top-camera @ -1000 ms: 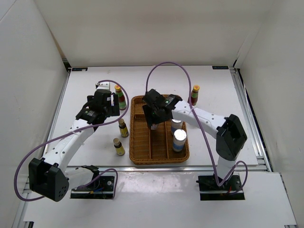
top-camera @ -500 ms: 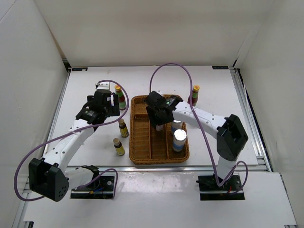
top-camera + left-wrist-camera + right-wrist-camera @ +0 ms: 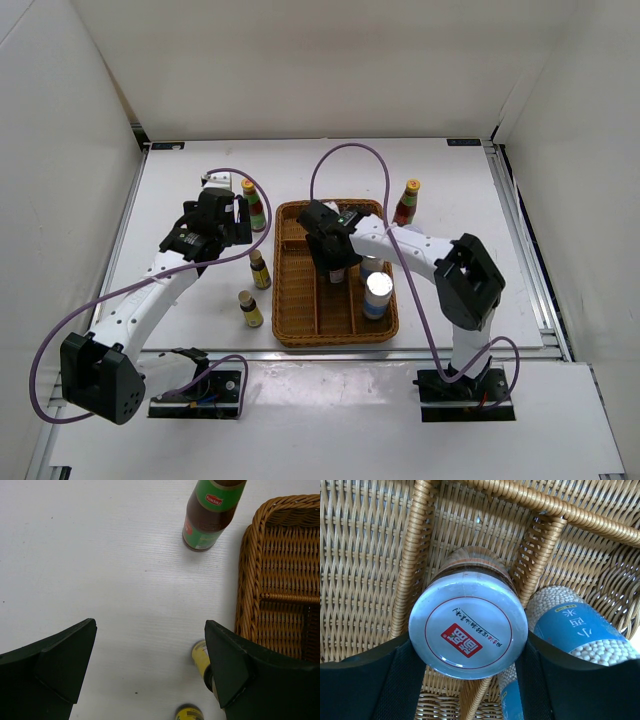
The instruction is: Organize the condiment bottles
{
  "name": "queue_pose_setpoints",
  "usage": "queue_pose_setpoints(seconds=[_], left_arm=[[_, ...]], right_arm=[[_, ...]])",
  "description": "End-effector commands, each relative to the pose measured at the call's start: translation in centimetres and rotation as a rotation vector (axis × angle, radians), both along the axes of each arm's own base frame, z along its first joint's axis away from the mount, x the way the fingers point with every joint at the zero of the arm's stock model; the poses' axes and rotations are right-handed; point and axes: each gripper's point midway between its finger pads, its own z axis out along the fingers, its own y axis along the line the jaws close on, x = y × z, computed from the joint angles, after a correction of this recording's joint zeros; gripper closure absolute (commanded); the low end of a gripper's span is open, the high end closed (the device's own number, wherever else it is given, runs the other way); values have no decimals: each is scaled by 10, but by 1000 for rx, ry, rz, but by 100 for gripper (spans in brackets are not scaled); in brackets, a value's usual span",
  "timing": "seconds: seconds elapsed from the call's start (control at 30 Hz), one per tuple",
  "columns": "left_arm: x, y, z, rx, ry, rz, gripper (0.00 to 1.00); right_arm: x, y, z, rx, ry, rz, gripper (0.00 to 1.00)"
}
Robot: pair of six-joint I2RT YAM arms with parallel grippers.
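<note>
Silver-lidded jar (image 3: pixel 468 630) is clamped in the right gripper (image 3: pixel 467 672), reaching down into the wicker tray (image 3: pixel 365 555); left gripper (image 3: pixel 150 652) hovers wide open.

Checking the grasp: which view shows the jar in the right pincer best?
Right wrist: the silver-lidded jar fills the frame, gripped by the right pincer. Top external: the arm mostly hides it. Left wrist: not visible.

Left wrist view: red sauce bottle (image 3: pixel 207 515) cropped above its label; one small bottle (image 3: pixel 189 713) cut by bottom edge; second small bottle (image 3: pixel 199 655) partly behind the fingers (image 3: pixel 250 680). Right wrist view: blue-labelled jar (image 3: pixel 575 627) cut by right edge.
</note>
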Motion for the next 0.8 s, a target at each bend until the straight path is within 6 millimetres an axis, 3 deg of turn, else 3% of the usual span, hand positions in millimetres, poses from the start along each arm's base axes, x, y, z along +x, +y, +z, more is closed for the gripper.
queue_pose_setpoints(seconds=[0.0,0.13,0.33,0.47,0.53,0.63,0.77], left_arm=[[6,0,14,-12,-41,5,0],[6,0,14,-12,-41,5,0],[6,0,14,-12,-41,5,0],[6,0,14,-12,-41,5,0],[6,0,14,-12,-41,5,0],[6,0,14,-12,-41,5,0],[6,0,14,-12,-41,5,0]], right_arm=[[15,12,24,68,-74,-25,60],[15,12,43,106,-103,-26,24],[20,15,105,197,-193,-11,11],[25,2,157,214,-300,-4,5],[33,-11,193,237,-386,-38,2],[46,-47,224,244,-470,-112,1],[69,-116,206,261,-401,-267,1]])
